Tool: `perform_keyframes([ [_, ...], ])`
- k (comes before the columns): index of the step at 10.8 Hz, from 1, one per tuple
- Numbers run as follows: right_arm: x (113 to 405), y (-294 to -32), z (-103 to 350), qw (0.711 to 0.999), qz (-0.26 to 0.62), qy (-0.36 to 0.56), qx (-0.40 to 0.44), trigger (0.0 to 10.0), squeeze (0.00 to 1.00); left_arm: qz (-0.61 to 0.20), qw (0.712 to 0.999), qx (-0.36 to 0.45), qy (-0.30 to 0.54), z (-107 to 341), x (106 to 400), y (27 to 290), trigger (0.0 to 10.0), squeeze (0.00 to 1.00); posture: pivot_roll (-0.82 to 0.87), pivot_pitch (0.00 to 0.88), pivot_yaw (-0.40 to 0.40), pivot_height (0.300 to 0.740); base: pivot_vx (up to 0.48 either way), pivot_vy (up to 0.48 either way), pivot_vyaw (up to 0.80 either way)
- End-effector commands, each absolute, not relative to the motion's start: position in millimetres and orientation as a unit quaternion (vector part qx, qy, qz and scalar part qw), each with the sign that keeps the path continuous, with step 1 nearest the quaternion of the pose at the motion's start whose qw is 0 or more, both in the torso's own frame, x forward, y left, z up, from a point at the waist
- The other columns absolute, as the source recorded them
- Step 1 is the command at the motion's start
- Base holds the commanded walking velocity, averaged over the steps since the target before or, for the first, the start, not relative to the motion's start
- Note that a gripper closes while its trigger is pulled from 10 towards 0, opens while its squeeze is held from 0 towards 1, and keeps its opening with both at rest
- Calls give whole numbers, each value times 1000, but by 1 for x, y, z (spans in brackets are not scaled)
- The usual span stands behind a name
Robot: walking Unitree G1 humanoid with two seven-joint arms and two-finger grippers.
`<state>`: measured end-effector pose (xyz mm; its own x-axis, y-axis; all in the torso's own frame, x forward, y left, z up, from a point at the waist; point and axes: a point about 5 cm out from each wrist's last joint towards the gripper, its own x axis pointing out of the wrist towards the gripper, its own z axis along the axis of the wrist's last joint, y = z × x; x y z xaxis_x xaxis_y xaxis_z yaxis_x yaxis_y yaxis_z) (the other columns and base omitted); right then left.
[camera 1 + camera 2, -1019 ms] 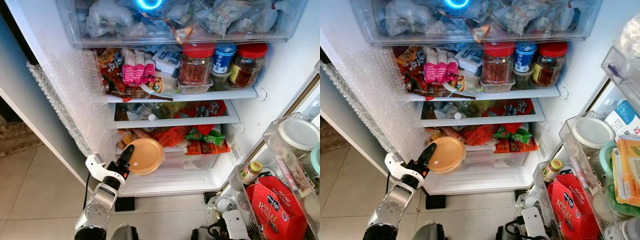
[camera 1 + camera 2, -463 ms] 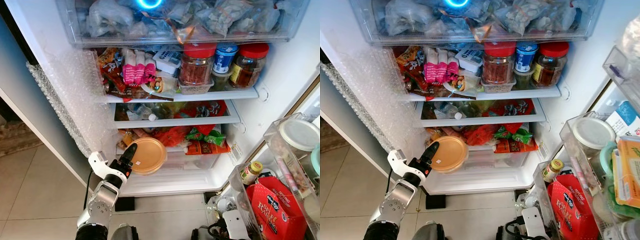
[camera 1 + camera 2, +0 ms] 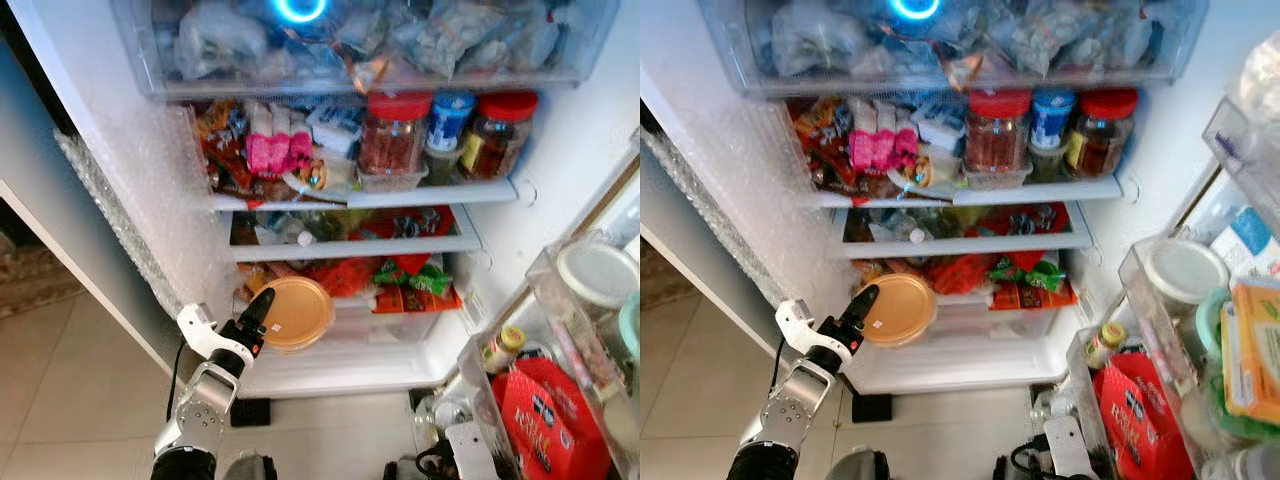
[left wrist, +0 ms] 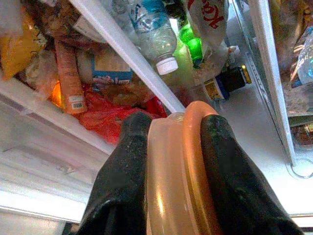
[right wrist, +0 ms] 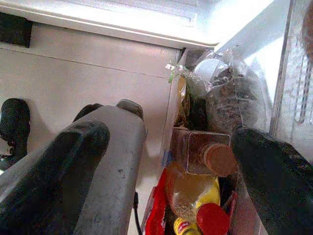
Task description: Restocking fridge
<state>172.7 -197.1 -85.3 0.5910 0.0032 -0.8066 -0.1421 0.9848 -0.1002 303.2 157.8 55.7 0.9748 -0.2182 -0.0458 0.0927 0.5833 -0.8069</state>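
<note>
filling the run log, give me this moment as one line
task: restocking fridge | left gripper: shut on orange container at lower fridge shelf | right gripper: open, idle

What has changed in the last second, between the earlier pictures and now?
The left gripper, shut on the orange container, carried it slightly right and deeper towards the fridge's lower shelf. The grip did not change. The jars and packets stayed in place.

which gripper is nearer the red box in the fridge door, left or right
Right. The right gripper hangs by the door bins close to the red box. The left gripper is across at the lower fridge shelf, clamped on the orange lidded container.
</note>
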Motion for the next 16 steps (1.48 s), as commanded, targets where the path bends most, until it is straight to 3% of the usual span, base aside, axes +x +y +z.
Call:
perform_keyframes([
  [1,154,-197,-94,871,41,485,-72,10000,0,-91,891,-439,72,55,304,159,10000,0,-81,128,11,656,307,0,0],
  [10,154,-198,-94,872,38,482,-71,10000,0,-102,902,-411,90,50,303,154,10000,0,-82,128,8,648,300,0,0],
  [16,154,-197,-94,874,41,480,-70,10000,0,-111,902,-409,82,54,306,154,10000,0,-72,129,7,620,0,0,0],
])
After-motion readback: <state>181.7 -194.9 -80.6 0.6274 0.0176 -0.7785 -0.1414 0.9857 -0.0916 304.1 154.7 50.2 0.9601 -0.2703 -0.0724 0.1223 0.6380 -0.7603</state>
